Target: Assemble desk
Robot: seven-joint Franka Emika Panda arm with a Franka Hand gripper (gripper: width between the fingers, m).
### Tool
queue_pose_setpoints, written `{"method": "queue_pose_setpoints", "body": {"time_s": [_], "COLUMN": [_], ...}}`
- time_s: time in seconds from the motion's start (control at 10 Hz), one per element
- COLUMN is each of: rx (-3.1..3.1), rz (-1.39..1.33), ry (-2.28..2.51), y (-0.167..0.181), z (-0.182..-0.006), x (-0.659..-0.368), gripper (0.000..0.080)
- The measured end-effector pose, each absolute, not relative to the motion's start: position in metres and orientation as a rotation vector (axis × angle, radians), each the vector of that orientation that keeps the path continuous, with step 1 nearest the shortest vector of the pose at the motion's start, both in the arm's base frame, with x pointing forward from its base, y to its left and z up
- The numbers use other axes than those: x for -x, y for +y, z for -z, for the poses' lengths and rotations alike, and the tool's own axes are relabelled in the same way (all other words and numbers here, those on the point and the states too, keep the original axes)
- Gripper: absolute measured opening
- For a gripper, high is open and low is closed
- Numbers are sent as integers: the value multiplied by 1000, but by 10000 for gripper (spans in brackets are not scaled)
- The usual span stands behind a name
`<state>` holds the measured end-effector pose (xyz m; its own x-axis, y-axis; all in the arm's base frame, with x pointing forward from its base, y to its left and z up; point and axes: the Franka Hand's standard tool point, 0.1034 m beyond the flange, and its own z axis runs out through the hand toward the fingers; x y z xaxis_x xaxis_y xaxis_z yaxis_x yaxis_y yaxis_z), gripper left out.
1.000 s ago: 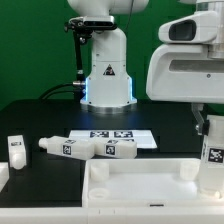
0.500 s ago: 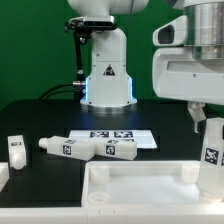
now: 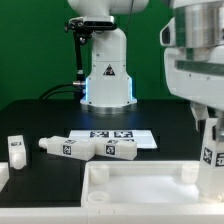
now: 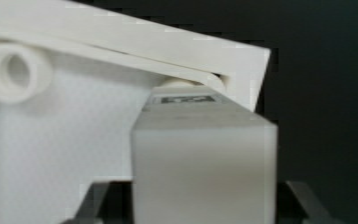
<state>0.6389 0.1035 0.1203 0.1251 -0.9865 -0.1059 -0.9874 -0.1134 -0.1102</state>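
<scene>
The desk's white tabletop panel (image 3: pixel 140 186) lies flat at the front of the table, with raised corner sockets. My gripper (image 3: pixel 207 128) hangs over its corner on the exterior view's right, shut on a white tagged leg (image 3: pixel 212 160) that stands upright there. In the wrist view the same leg (image 4: pixel 197 150) fills the gap between the dark fingers (image 4: pixel 105 205) of my gripper (image 4: pixel 201 208), its far end against the panel (image 4: pixel 51 140) beside a round hole. Whether the leg is seated in the panel cannot be told.
Two more legs (image 3: pixel 68 147) (image 3: pixel 118 148) lie end to end on the black table behind the panel. A third leg (image 3: pixel 15 150) lies at the exterior view's left edge. The marker board (image 3: pixel 115 133) lies before the robot base (image 3: pixel 107 75).
The gripper's white body has turned a good way round. The held leg stays upright in nearly the same place. The loose legs have not moved.
</scene>
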Motion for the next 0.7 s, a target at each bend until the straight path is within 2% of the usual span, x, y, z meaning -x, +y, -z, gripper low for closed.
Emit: {"method": "queue_pose_setpoints", "body": {"time_s": [0.3,0.6,0.7], "rx": [1985,2071,2251], "rz": [-34,-22,8], "ry": [2202,2126,1933], "y": [105,106,111], "z": [-120,-120,-120], "x": [-638,-637,-638], "gripper": [285,286,456]}}
